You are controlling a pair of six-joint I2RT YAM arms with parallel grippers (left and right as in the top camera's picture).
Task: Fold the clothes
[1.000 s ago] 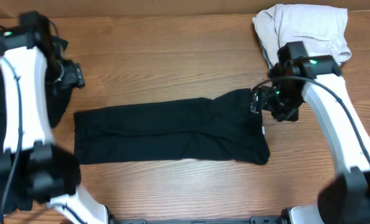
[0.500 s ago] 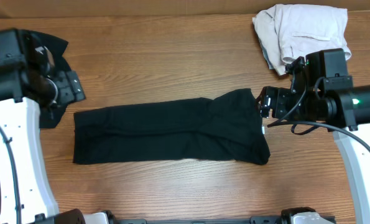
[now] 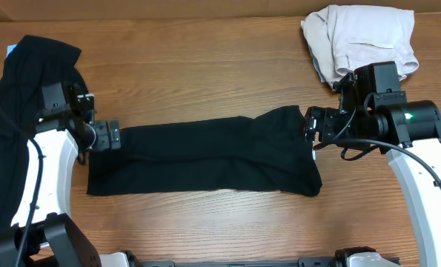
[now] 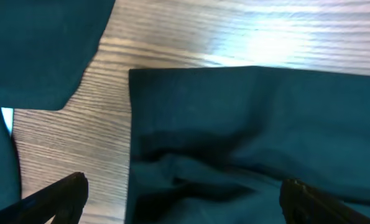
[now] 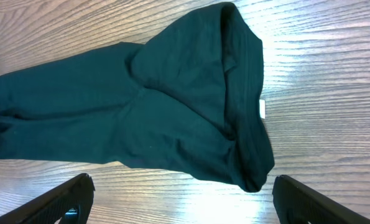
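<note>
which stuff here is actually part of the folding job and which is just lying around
Part of the job:
- black T-shirt, lying as a long strip mid-table
- pile of black clothes at the left edge
- left gripper and right gripper, both open, one at each end of the strip

Lying about:
- bunched light beige garment in the far right corner, untouched
- wooden table

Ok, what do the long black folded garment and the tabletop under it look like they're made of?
Long black folded garment: soft matte knit fabric, probably cotton jersey; it creases and slumps. Brown tabletop: wood or wood-look laminate, slightly glossy; streaky grain with a glare patch.
</note>
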